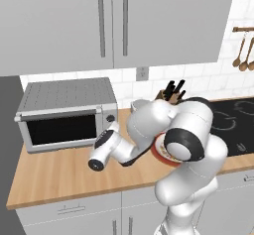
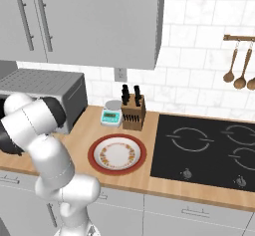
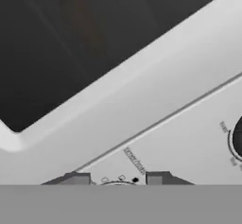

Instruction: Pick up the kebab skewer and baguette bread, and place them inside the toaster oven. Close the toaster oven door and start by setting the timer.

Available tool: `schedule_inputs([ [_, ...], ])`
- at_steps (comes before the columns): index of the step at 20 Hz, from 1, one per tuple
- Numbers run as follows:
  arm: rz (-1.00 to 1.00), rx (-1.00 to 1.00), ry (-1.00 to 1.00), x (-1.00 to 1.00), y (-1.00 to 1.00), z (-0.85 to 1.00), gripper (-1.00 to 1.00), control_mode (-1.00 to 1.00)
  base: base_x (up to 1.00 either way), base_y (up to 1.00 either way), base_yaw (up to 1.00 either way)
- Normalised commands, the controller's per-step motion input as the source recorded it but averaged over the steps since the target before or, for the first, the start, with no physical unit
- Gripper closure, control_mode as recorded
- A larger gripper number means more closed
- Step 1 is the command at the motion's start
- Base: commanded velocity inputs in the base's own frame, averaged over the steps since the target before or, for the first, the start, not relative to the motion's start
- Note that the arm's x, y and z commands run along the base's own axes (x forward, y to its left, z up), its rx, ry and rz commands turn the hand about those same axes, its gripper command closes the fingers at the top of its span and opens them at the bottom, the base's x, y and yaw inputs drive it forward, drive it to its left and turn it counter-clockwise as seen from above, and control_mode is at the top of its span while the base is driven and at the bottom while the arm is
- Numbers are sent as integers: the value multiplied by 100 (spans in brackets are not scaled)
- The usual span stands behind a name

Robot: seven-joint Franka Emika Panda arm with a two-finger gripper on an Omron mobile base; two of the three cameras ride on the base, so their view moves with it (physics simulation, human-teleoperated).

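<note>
Two dark finger tips of the gripper (image 3: 117, 179) sit pressed up close against the front of the toaster oven (image 1: 64, 112), right at its control panel. From the hand view, the tips stand a moderate way apart, with the top curve of a knob showing between them; whether they actually touch that knob I cannot tell. A second black knob (image 3: 237, 137) peeks in at the right edge of that view, with small printed markings around it. Above and to the left of the fingers runs the silver frame and dark glass of the toaster oven door (image 3: 71, 38), tilted across the picture because the hand is rolled.

From the left base view, the oven stands at the left end of the wooden counter (image 1: 54, 174), against the tiled wall, its door up and closed over a dark front. The arm reaches across from the right, its wrist aimed at the oven's right panel, where the knobs (image 1: 110, 118) are.

Further right on the counter sits a red-rimmed plate (image 2: 117, 154). Behind it are a knife block (image 2: 133, 111) and a small kitchen scale (image 2: 111, 115), with a black cooktop (image 2: 209, 150) beside them.
</note>
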Motion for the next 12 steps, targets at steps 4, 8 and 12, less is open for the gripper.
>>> schedule_inputs([
  [4, 0, 38, 0, 0, -24, -9, 100, -100, 0, 0, 0],
  [8, 0, 38, 0, 0, -33, -23, 100, -100, 0, 0, 0],
  [12, 0, 37, 0, 0, -37, -23, 100, -100, 0, 0, 0],
])
